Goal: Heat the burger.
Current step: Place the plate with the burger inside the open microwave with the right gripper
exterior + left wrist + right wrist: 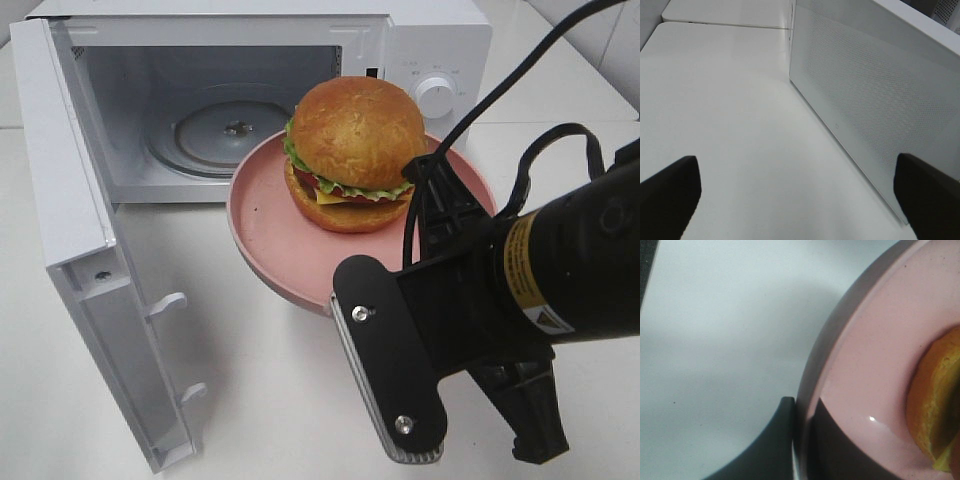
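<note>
At the far left, the door of a white microwave oven is swung fully open, and two white latch hooks are seen on its inner side. The left claw is shown only in its own wrist view. Its two dark fingertips are spread wide apart, so this claw is open. It is placed over the white desk, just beside the dotted outer panel of the door.

Inside the oven cavity a round glass turntable can be seen. In front of the opening, towards its right part, a round pink plate is held, and it seems to be lifted off the desk. The burger is placed on this plate, outside the oven. A glossy golden-brown bun, green lettuce, red tomato and yellow cheese are visible in it. A white knob on the control panel is seen behind it, to the right.

The right claw is closed on the right rim of the plate, just beside the burger. In the right wrist view one dark finger is pressed against the outside of the rim, and the other is laid on the inner pink surface. A black cable is led over the right arm.
</note>
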Action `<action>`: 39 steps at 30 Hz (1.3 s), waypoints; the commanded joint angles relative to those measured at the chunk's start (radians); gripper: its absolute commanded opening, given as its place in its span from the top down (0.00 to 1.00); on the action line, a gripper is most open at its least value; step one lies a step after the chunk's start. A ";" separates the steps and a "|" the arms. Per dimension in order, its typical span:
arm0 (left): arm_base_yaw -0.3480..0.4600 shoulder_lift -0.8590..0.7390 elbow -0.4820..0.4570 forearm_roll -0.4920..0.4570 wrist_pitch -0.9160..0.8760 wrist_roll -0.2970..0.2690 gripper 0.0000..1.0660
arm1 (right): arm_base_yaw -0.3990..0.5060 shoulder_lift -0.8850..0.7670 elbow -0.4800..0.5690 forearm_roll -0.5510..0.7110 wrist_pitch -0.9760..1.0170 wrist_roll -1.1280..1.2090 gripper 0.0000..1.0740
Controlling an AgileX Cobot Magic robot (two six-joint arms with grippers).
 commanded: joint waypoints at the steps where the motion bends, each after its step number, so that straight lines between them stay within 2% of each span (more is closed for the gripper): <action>1: -0.003 -0.019 0.003 -0.001 -0.003 0.001 0.04 | -0.027 -0.009 -0.003 -0.022 -0.065 -0.067 1.00; 7: -0.003 -0.019 0.003 -0.001 -0.003 0.001 0.04 | -0.136 -0.009 -0.003 0.116 -0.163 -0.288 1.00; 17: -0.003 -0.019 0.003 -0.001 -0.003 0.001 0.04 | -0.253 -0.009 -0.003 0.345 -0.186 -0.680 1.00; 19: -0.003 -0.019 0.003 -0.001 -0.003 0.001 0.04 | -0.301 -0.009 -0.003 0.451 -0.185 -0.820 1.00; 25: -0.003 -0.019 0.003 -0.001 -0.003 0.001 0.04 | -0.346 -0.003 -0.003 0.581 -0.181 -0.999 1.00; 34: -0.003 -0.019 0.003 -0.001 -0.003 0.001 0.04 | -0.392 0.041 -0.003 0.685 -0.182 -1.106 1.00; 39: -0.003 -0.019 0.003 -0.001 -0.003 0.001 0.04 | -0.392 0.069 -0.003 0.629 -0.184 -1.095 1.00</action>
